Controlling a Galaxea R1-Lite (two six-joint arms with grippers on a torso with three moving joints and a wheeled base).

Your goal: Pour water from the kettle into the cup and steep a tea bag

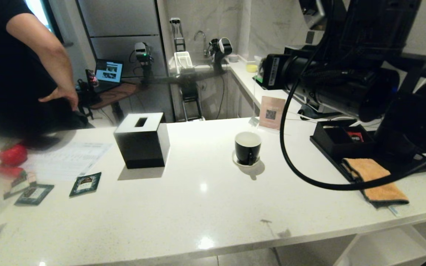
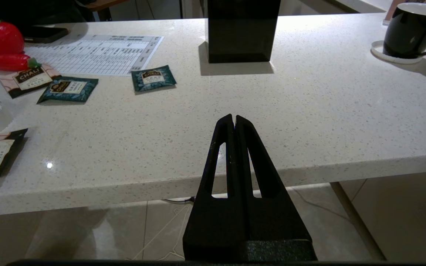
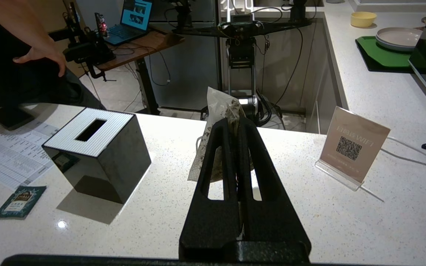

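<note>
White speckled stone makes up the counter (image 1: 205, 207) before us, with a kitchen sink and a laptop desk behind it and a person's arm (image 1: 46, 55) at the far left. Our right gripper (image 3: 235, 123) hangs above the counter with its fingers pinched on the tea bag (image 3: 218, 107), while our left gripper (image 2: 234, 119) sits by the near edge, fingers pressed together on nothing. We see the cup (image 1: 247, 147) upright on its saucer (image 1: 240, 162), right of the black box (image 1: 142, 140), with green sachets (image 1: 85, 183) lying well to the left.
</note>
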